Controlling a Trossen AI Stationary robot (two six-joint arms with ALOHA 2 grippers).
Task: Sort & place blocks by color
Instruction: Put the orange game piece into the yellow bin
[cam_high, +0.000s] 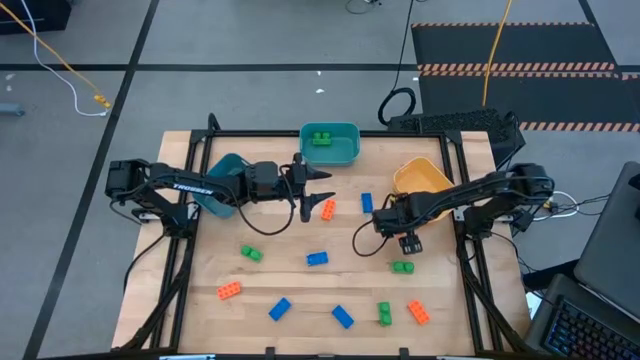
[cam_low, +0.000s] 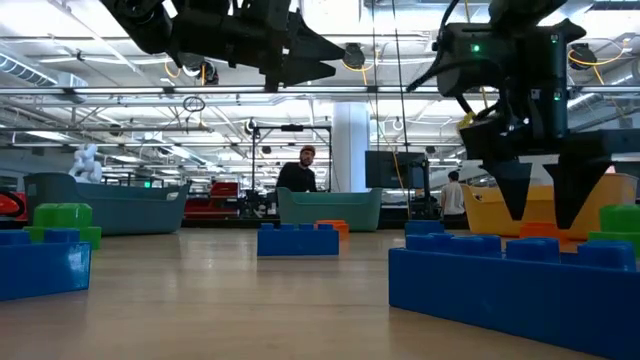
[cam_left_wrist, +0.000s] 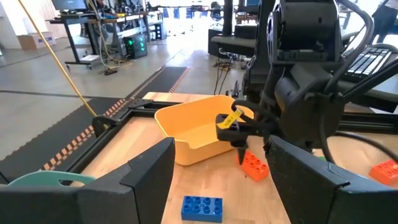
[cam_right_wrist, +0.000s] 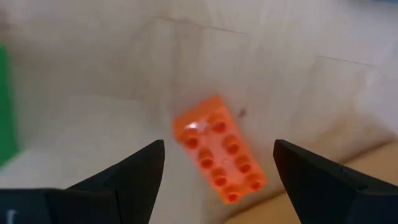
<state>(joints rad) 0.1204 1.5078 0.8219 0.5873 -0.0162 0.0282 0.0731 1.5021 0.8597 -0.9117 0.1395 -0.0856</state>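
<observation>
Studded bricks in green, blue and orange lie scattered on the wooden table (cam_high: 300, 285). My right gripper (cam_right_wrist: 219, 163) points straight down, open, above an orange brick (cam_right_wrist: 217, 149) that lies flat on the table. Its fingers stand on either side of the brick without touching it. From table height the same brick (cam_low: 545, 231) shows just under the fingertips. My left gripper (cam_high: 318, 195) hangs open in the air over the table's far middle, pointing toward the right side, with nothing between its fingers. Another orange brick (cam_high: 328, 208) and a blue brick (cam_high: 367, 203) lie near it.
A teal bin (cam_high: 345, 152) at the far middle holds a green brick (cam_high: 321, 138). An orange-yellow bin (cam_high: 420, 178) stands far right, just beyond my right gripper. A blue bin (cam_high: 222, 190) sits under my left arm. A green brick (cam_high: 403, 267) lies close to the right gripper.
</observation>
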